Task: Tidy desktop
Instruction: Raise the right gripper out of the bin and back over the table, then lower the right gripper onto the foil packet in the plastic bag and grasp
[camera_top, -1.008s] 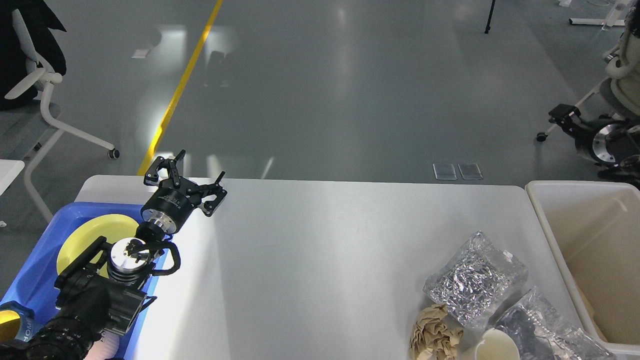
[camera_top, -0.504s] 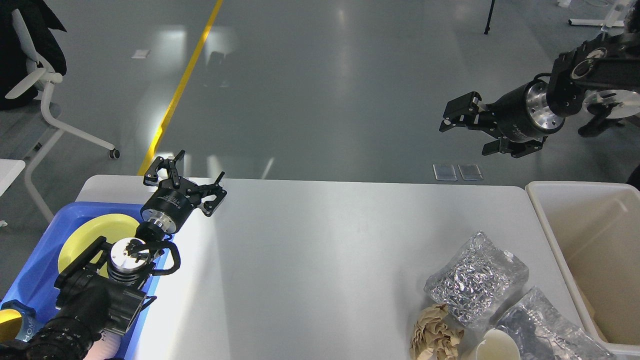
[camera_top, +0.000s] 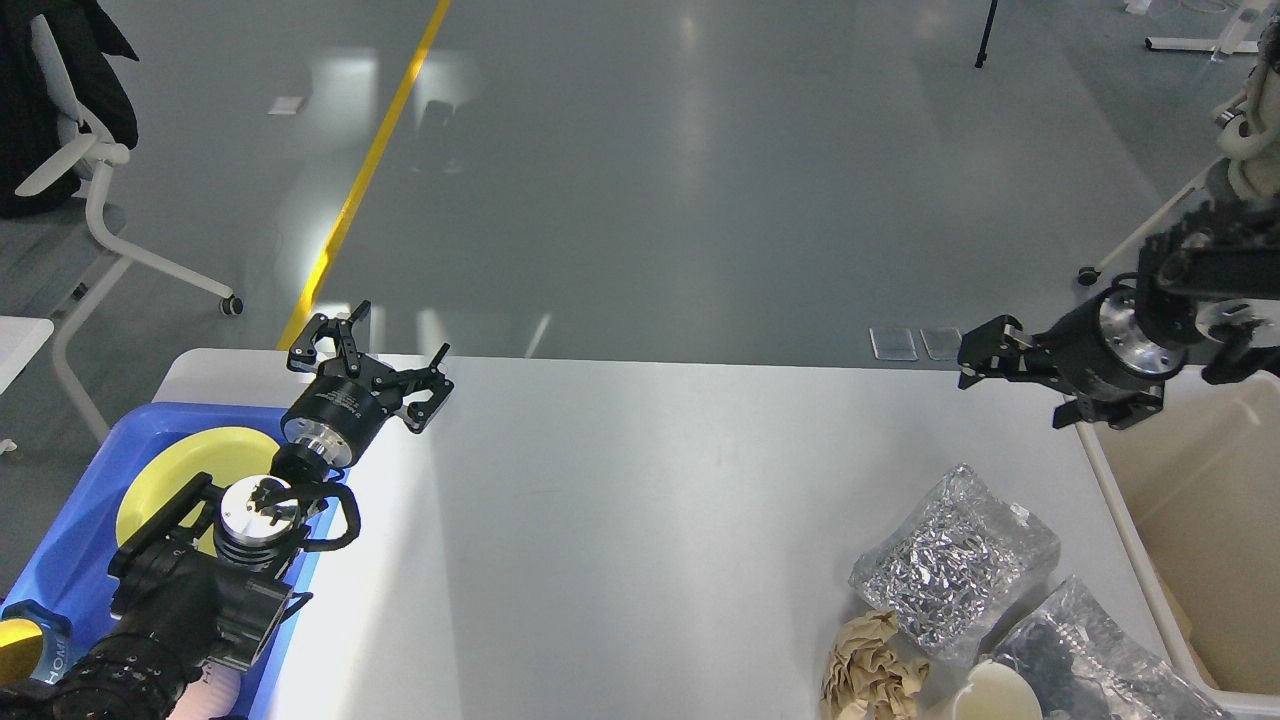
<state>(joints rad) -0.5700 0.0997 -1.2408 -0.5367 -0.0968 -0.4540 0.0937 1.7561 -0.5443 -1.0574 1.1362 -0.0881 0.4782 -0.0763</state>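
Note:
The desktop (camera_top: 640, 500) is a glossy white-grey table top filling the lower part of the head view. At its front right lie a crumpled silver foil bag (camera_top: 950, 562), a second foil bag (camera_top: 1090, 655), a ball of crumpled brown paper (camera_top: 872, 668) and a white cup (camera_top: 995, 692). My left gripper (camera_top: 368, 362) is open and empty above the desktop's far left corner. My right gripper (camera_top: 1005, 368) is open and empty in the air over the desktop's far right corner, well above the foil bags.
A blue plastic tray (camera_top: 75, 540) with a yellow plate (camera_top: 175, 470) sits at the left edge, partly under my left arm. A cream-white bin (camera_top: 1200, 520) stands right of the desktop. A white office chair (camera_top: 90, 180) stands on the floor at far left.
My right arm came into view from the upper right, then dropped lower and nearer to the desktop's far right corner. My left arm has not moved.

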